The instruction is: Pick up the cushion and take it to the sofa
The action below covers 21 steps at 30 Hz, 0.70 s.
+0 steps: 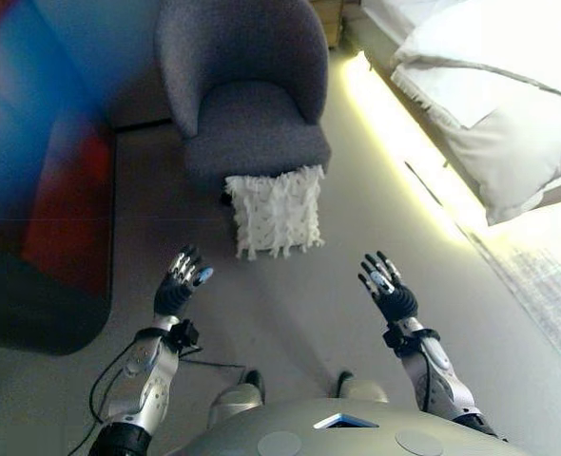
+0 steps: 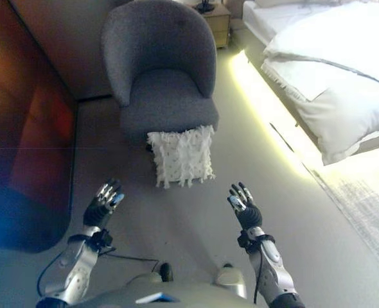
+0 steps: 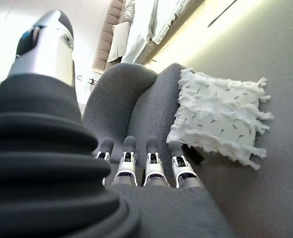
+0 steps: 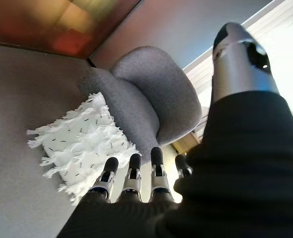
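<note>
I hold left robot hand (image 1: 180, 278) and right robot hand (image 1: 386, 286) wide, empty, flanking the white fringed cushion (image 1: 274, 211) leaning on the grey upholstered armchair (image 1: 245, 85), ready to clamp.

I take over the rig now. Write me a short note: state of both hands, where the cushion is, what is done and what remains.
Left hand: open, holding nothing, raised short of the cushion.
Right hand: open, holding nothing, raised on the other side.
White fringed cushion: on the floor, leaning against the front of the grey armchair, between the two hands and ahead of them.
Done: nothing yet, the cushion is not touched.
Left: reach it, grasp it, lift it and carry it to the sofa. No sofa shows apart from the armchair.
</note>
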Available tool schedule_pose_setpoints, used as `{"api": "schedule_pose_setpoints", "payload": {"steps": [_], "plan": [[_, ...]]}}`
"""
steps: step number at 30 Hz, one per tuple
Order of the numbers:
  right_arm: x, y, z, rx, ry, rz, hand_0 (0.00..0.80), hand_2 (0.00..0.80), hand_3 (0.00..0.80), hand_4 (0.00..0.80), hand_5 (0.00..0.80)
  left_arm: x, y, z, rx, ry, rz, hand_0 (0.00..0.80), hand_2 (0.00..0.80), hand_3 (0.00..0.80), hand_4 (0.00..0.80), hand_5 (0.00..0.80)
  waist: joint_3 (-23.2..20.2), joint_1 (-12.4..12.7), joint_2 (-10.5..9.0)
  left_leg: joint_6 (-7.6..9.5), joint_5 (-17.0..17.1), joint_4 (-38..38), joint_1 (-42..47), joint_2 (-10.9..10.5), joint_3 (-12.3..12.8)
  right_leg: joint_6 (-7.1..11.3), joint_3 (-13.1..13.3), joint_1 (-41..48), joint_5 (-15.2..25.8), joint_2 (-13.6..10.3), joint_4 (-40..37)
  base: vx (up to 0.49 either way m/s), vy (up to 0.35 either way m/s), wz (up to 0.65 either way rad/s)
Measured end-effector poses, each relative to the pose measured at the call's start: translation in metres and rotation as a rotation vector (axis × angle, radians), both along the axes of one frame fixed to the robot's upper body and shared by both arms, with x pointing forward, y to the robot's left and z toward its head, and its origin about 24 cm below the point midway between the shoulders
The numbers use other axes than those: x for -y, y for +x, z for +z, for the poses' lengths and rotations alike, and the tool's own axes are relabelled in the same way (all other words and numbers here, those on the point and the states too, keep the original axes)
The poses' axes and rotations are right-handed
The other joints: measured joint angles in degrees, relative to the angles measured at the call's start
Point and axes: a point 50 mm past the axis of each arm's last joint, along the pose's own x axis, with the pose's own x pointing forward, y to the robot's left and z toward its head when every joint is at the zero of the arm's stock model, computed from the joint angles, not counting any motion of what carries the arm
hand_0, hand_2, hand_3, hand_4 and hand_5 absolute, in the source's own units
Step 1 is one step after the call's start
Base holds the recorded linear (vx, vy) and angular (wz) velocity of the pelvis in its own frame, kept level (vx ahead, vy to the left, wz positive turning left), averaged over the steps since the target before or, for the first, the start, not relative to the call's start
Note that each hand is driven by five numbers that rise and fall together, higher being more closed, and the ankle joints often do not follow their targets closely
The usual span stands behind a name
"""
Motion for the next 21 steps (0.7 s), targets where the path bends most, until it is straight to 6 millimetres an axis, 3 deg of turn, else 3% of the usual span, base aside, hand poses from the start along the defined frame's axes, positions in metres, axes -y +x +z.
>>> {"api": "schedule_pose_setpoints", "payload": {"steps": [2, 5, 8, 10, 12, 14, 16, 17, 18, 19, 20, 21], "plan": [[0.002, -0.017, -0.008, -0.046, 0.001, -0.023, 0.0, 0.0, 0.0, 0.0, 0.0, 0.001, 0.006, 0.004, 0.017, 0.003, -0.017, 0.0, 0.0, 0.0, 0.0, 0.0, 0.53, -0.17, 1.03, 1.07, 0.09, -0.24, 1.0, -0.23, -2.13, -1.72, 0.79, -3.43, 3.77, -0.99, 8.72, 0.141, 0.109, 0.41], [0.004, -0.032, -0.015, -0.088, 0.004, -0.036, 0.0, 0.0, 0.0, 0.0, 0.0, -0.01, -0.001, 0.004, 0.001, 0.032, -0.007, 0.0, 0.0, 0.0, 0.0, 0.0, 0.57, 0.0, 0.46, 2.05, 0.55, -0.62, 1.52, -0.29, -3.06, -1.81, 2.51, -5.85, 4.0, -0.96, 11.13, 0.253, -0.062, 0.28], [0.007, -0.031, -0.012, -0.074, 0.001, -0.05, 0.0, 0.0, 0.0, 0.0, 0.0, -0.012, -0.006, 0.0, -0.028, 0.023, 0.003, 0.0, 0.0, 0.0, 0.0, 0.0, 0.97, -1.23, -0.35, 2.59, 0.85, 0.09, -0.7, -0.63, -4.59, 0.79, 3.07, -6.17, 1.95, 0.64, -1.72, 0.332, -0.137, 0.25], [0.009, -0.027, -0.009, -0.056, 0.007, -0.06, 0.0, 0.0, 0.0, 0.0, 0.0, -0.006, -0.007, -0.003, -0.045, 0.014, -0.011, 0.0, 0.0, 0.0, 0.0, 0.0, 0.84, -2.17, -0.95, 2.66, 0.91, 0.75, -2.13, -1.08, -5.4, 2.83, 3.42, -5.75, 3.16, 1.19, -13.56, 0.416, -0.088, 0.19], [0.011, -0.025, -0.008, -0.049, 0.012, -0.075, 0.0, 0.0, 0.0, 0.0, 0.0, -0.002, -0.008, -0.007, -0.061, 0.006, -0.022, 0.0, 0.0, 0.0, 0.0, 0.0, 1.0, -3.53, -1.53, 2.12, 0.57, 0.82, -1.87, -1.38, -6.92, 4.51, 3.71, -4.63, 4.46, 1.46, -20.39, 0.498, -0.096, 0.34], [0.016, -0.028, -0.01, -0.06, 0.015, -0.102, 0.0, 0.0, 0.0, 0.0, 0.0, 0.0, -0.01, -0.009, -0.076, 0.005, -0.032, 0.0, 0.0, 0.0, 0.0, 0.0, 0.68, -4.73, -2.85, 0.95, -0.16, 0.46, -0.75, -1.42, -7.92, 4.92, 3.7, -2.53, 4.97, 1.7, -23.45, 0.529, -0.114, 0.46], [0.022, -0.037, -0.014, -0.09, 0.01, -0.135, 0.0, 0.0, 0.0, 0.0, 0.0, 0.004, -0.011, -0.012, -0.088, -0.002, -0.047, 0.0, 0.0, 0.0, 0.0, 0.0, -0.26, -4.94, -4.48, -0.23, -0.96, -1.86, 1.23, -1.03, -9.11, 4.02, 3.04, -1.15, 6.49, 2.11, -22.88, 0.563, -0.148, 0.48], [0.025, -0.039, -0.015, -0.094, 0.012, -0.16, 0.0, 0.0, 0.0, 0.0, 0.0, 0.006, -0.01, -0.012, -0.084, -0.007, -0.056, 0.0, 0.0, 0.0, 0.0, 0.0, -0.08, -5.92, -5.3, -0.55, -2.18, 4.7, 1.09, -2.03, -7.67, 3.54, 2.42, -1.31, 7.54, 1.62, -22.06, 0.576, -0.194, 0.36], [0.03, -0.039, -0.013, -0.089, -0.003, -0.162, 0.0, 0.0, 0.0, 0.0, 0.0, 0.01, -0.012, -0.014, -0.092, -0.025, -0.051, 0.0, 0.0, 0.0, 0.0, 0.0, -0.08, -6.28, -4.56, -0.14, -7.06, 13.72, 0.01, -2.1, -4.9, 3.56, 2.36, -0.88, 7.54, 1.71, -20.82, 0.634, -0.251, 0.23], [0.037, -0.042, -0.01, -0.085, -0.027, -0.156, 0.0, 0.0, 0.0, 0.0, 0.0, 0.013, -0.016, -0.017, -0.103, -0.04, -0.047, 0.0, 0.0, 0.0, 0.0, 0.0, -0.01, -6.42, -3.27, 0.3, -10.6, 18.17, 0.55, -1.57, -3.94, 3.03, 1.88, -0.93, 7.13, 2.47, -18.14, 0.539, -0.237, 0.29], [0.043, -0.048, -0.008, -0.09, -0.052, -0.141, 0.0, 0.0, 0.0, 0.0, 0.0, 0.015, -0.018, -0.018, -0.105, -0.053, -0.042, 0.0, 0.0, 0.0, 0.0, 0.0, -1.29, -7.25, -0.49, 0.27, -14.14, 15.65, 2.7, 0.26, -4.48, 1.23, 0.2, -2.09, 6.24, 4.07, -14.08, 0.587, -0.266, 0.33], [0.045, -0.053, -0.012, -0.116, -0.059, -0.126, 0.0, 0.0, 0.0, 0.0, 0.0, 0.013, -0.017, -0.015, -0.088, -0.053, -0.03, 0.0, 0.0, 0.0, 0.0, 0.0, -2.18, -7.69, -0.04, -1.08, -16.4, 11.81, 4.87, 1.42, -5.15, -1.79, -0.67, -4.6, 4.01, 4.81, -9.05, 0.585, -0.264, 0.25]]}}
